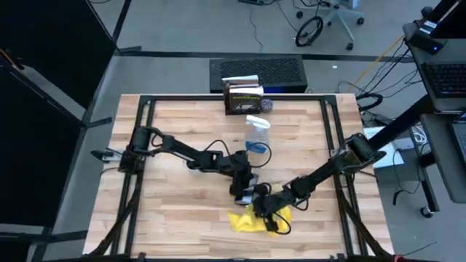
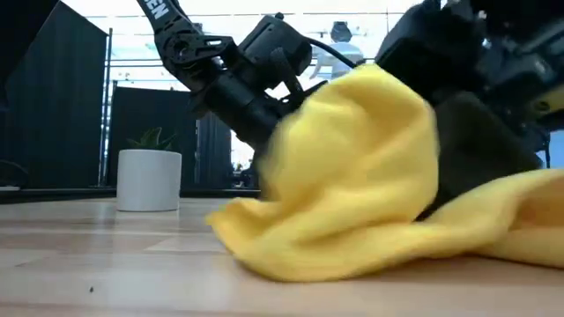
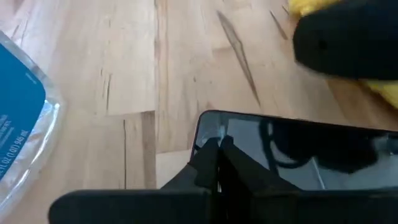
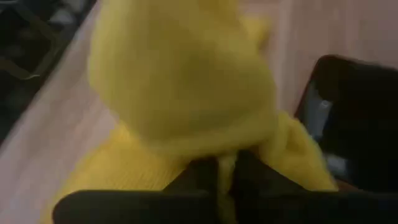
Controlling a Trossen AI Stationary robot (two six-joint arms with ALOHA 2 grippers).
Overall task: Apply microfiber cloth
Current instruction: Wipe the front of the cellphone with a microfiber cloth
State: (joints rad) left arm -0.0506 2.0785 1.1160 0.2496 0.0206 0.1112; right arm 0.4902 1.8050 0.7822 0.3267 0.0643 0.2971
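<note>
The right gripper (image 4: 227,171) pinches the microfiber cloth (image 4: 180,93) between its closed fingers; the yellow fabric bunches up just past the fingertips, its loose end trailing on the wooden table (image 1: 175,131) near the front edge. Beside it, the left gripper (image 3: 217,168) is clamped on the black smartphone (image 3: 292,149).

We read this as a robotics lab: wood tabletop (image 1: 182,124) in a black frame, grey floor with loose cables (image 1: 313,29), rolling office chair (image 1: 342,14), keyboard (image 1: 444,80) on a side desk, black partition panels (image 2: 53,106).
</note>
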